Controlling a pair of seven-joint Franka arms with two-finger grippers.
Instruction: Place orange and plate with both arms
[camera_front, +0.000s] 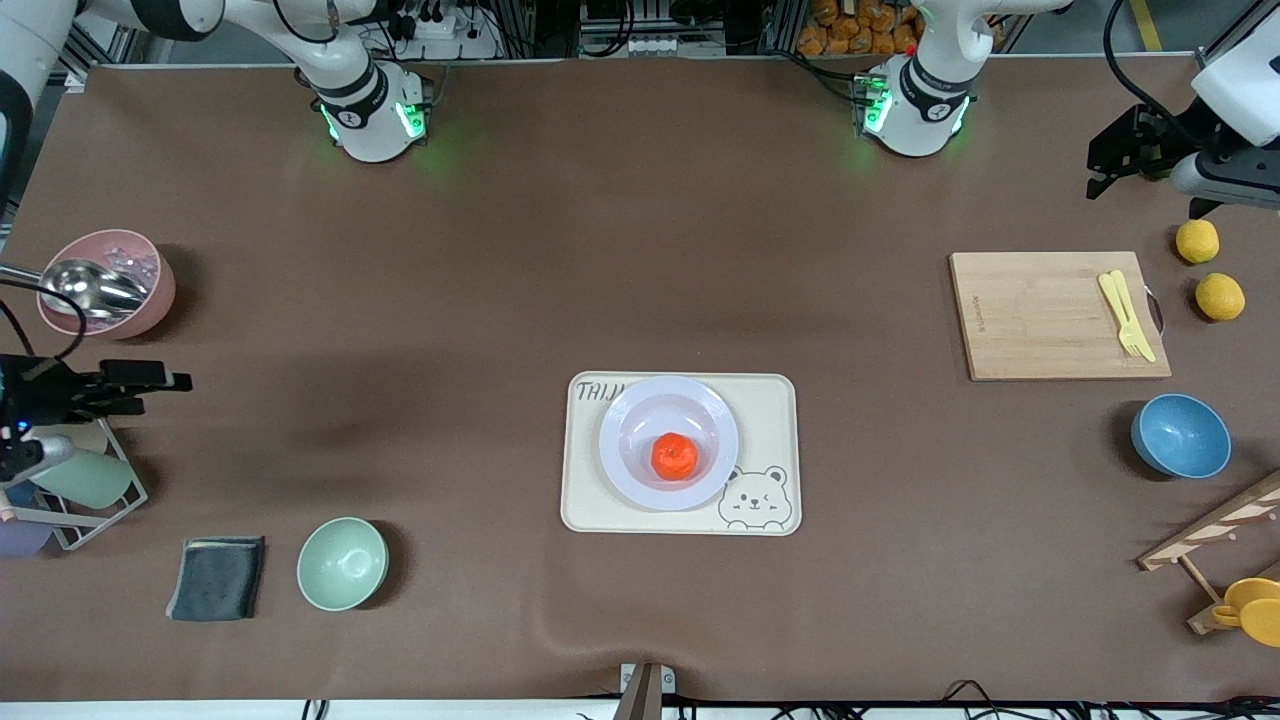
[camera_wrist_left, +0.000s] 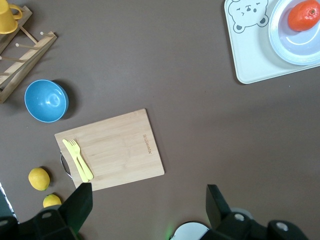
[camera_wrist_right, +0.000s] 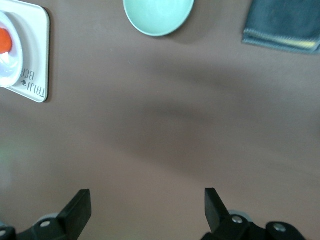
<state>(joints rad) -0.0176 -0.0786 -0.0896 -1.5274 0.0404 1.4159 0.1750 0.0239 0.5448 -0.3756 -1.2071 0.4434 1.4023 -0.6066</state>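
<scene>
The orange lies in the sunken centre of the lavender-white plate. The plate rests on the cream bear tray in the middle of the table. The left wrist view shows the orange on the plate; the right wrist view shows just an edge of the orange and plate. My left gripper is open and empty, up over the left arm's end of the table. My right gripper is open and empty, over the right arm's end.
At the left arm's end: a wooden cutting board with yellow cutlery, two yellow fruits, a blue bowl, a wooden rack. At the right arm's end: a pink bowl, a green bowl, a dark cloth.
</scene>
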